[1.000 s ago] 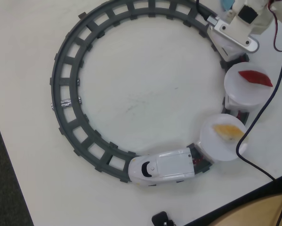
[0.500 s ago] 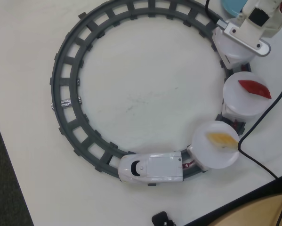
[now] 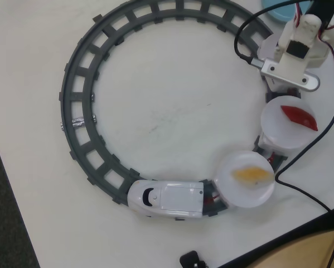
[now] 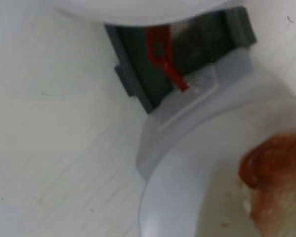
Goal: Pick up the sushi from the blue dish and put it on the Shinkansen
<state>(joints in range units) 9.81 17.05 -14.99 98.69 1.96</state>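
Closest to the wrist camera, a round white plate (image 4: 197,182) fills the lower right, blurred, with an orange-red piece of sushi (image 4: 271,173) on it at the right edge. Behind it sits a grey wagon body, then a red coupling hook (image 4: 162,54) over a dark grey stretch of track (image 4: 187,54), and the rim of another white plate along the top edge. No fingers appear in this view.

From the overhead camera, a dark grey ring track (image 3: 77,84) lies on a pale table (image 3: 167,111). Along the lower edge the Shinkansen (image 3: 167,198) stands on the track, its rounded nose pointing left. Just behind it, to the right, a wagon carries a round white plate (image 3: 245,178) with a yellow piece of sushi (image 3: 250,175) on it. Further up the curve, a second plate (image 3: 286,128) holds a red piece of sushi (image 3: 299,117). Above that, the white arm with its gripper (image 3: 289,75) hangs over the track and another white plate; whether the jaws are wide or narrow cannot be told. At the top edge, a sliver of the blue dish (image 3: 281,10) shows, partly behind the arm. Black cables cross the right side.
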